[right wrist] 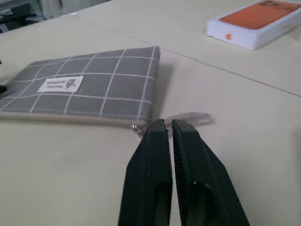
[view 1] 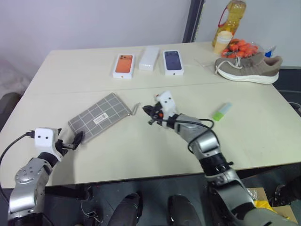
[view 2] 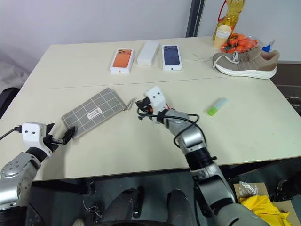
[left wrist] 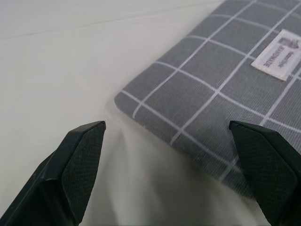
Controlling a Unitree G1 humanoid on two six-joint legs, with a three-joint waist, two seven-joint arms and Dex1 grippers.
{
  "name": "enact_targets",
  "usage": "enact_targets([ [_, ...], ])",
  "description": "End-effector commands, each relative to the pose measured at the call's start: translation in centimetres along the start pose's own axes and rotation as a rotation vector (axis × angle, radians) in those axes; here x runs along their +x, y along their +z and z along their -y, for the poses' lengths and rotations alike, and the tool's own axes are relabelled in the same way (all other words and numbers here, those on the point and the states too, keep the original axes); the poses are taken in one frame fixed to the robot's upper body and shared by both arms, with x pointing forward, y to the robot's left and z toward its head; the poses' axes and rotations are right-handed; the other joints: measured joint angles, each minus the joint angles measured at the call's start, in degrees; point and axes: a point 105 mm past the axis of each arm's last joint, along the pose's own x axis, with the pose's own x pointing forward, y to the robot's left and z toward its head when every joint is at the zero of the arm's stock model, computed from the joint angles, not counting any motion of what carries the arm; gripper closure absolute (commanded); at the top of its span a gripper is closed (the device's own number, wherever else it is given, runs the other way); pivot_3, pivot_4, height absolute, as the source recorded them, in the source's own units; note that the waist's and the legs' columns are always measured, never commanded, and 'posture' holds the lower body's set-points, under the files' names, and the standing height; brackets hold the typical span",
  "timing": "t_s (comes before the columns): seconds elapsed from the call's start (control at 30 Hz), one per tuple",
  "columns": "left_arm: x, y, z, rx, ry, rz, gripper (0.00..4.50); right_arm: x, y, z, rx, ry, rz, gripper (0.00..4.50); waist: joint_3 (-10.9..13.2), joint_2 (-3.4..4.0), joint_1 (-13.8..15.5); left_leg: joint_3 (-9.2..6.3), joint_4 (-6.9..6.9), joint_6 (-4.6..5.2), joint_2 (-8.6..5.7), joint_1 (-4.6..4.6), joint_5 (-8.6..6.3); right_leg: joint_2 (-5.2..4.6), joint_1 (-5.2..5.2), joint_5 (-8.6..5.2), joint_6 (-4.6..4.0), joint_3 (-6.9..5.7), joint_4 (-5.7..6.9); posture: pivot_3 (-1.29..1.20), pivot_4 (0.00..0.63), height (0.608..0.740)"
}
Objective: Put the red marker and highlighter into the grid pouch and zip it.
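1. The grid pouch (view 1: 100, 116) is a flat grey fabric rectangle crossed by white grid lines, with a small white label on its upper face. It lies flat on the table, left of centre, its long axis running from about 8 o'clock to 2 o'clock. A thin zipper pull trails from its 3 o'clock corner.
2. The highlighter (view 1: 222, 111) is short, stubby and light green with a pale translucent cap. It lies on its side at 3 o'clock of the pouch, well apart from it.

Cream table (view 1: 70, 66): grid pouch (view 1: 99, 116), highlighter (view 1: 222, 111), phone boxes (view 1: 124, 65), shoe (view 1: 248, 67).
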Motion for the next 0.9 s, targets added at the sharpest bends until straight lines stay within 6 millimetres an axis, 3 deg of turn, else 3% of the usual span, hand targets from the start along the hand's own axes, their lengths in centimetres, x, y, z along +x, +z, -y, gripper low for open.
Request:
enact_targets([
  [0.03,-1.1,1.0,-2.2,0.088,0.048,0.020,0.00,2.5,1.1,-0.6,-0.038,-0.012,0.009,4.42,0.00,0.00,-0.18,0.00,0.00,-0.02,0.00,0.02,0.01,0.02,-0.05,0.00,0.00,0.01,0.04,0.00,0.150,0.740],
  [0.27,-2.0,0.2,-3.3,0.230,0.025,-0.035,0.00,6.2,1.1,-2.7,0.012,0.001,-0.024,4.42,0.02,0.03,-0.35,-0.01,-0.16,-0.13,0.05,0.03,0.07,0.17,-0.42,0.05,-0.10,0.10,0.19,0.00,0.150,0.740],
  [0.37,-2.0,0.0,-3.2,0.290,-0.006,-0.051,0.00,7.2,-0.5,-3.0,0.044,-0.023,-0.128,4.42,0.02,0.04,-0.50,-0.01,-0.22,-0.19,0.06,0.03,0.11,0.22,-0.51,0.06,-0.12,0.15,0.25,0.00,0.150,0.740],
  [0.57,-2.1,-0.2,-2.8,0.341,-0.044,-0.051,0.00,7.5,-2.2,-2.8,0.131,-0.061,-0.206,4.42,0.02,0.06,-0.37,-0.02,-0.26,-0.27,0.06,0.04,0.12,0.24,-0.54,0.07,-0.14,0.19,0.29,0.00,0.150,0.740],
  [0.77,-2.1,0.1,-2.3,0.548,-0.119,-0.027,0.00,7.5,-2.2,-3.0,0.207,-0.045,-0.197,4.42,0.00,0.10,-0.32,-0.04,-0.26,-0.34,0.07,0.06,0.09,0.27,-0.55,0.09,-0.18,0.19,0.33,0.00,0.150,0.740],
  [0.9,-1.3,-0.5,-0.7,0.774,-0.239,0.003,0.00,7.6,-2.2,-3.3,0.199,-0.036,-0.193,4.42,-0.02,0.12,-0.24,-0.04,-0.26,-0.37,0.06,0.07,0.08,0.26,-0.54,0.09,-0.18,0.19,0.33,0.00,0.150,0.740],
])
